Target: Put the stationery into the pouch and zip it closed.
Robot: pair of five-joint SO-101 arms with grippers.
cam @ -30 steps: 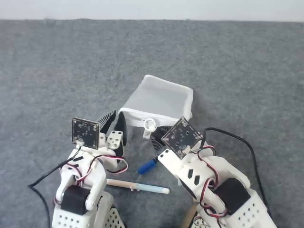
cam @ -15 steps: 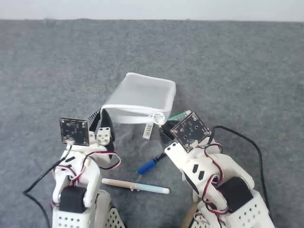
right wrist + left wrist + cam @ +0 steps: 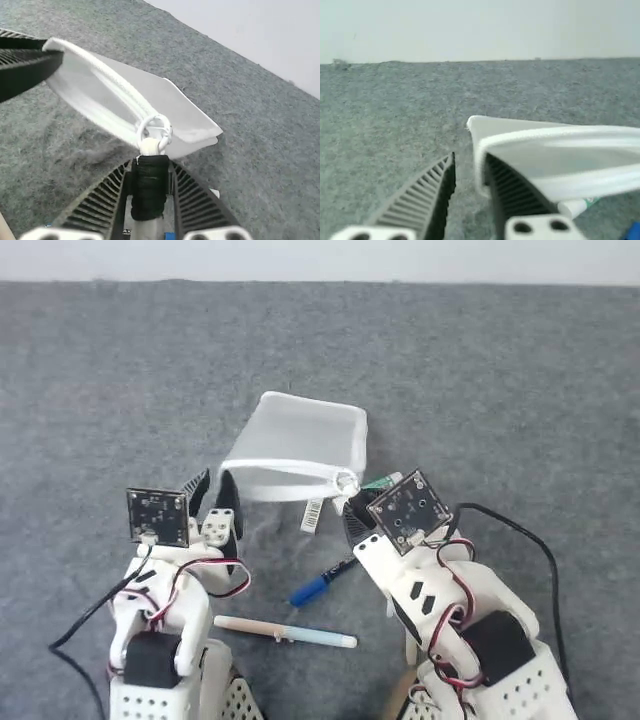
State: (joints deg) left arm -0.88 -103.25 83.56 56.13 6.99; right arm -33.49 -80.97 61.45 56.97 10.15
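A grey, felt-like cover [image 3: 520,370] lies over the whole table, from the near side to the far side and from left to right. Its nap is coarse and mottled, flecked lighter and darker. Along its far edge it meets a plain pale wall [image 3: 320,258] in a straight line. The wall runs the full width of the scene, even in tone.

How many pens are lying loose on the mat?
2: a blue-capped pen near the pouch, and a pale pen farther from it. A tan stick at the high view's lower edge may be a third.
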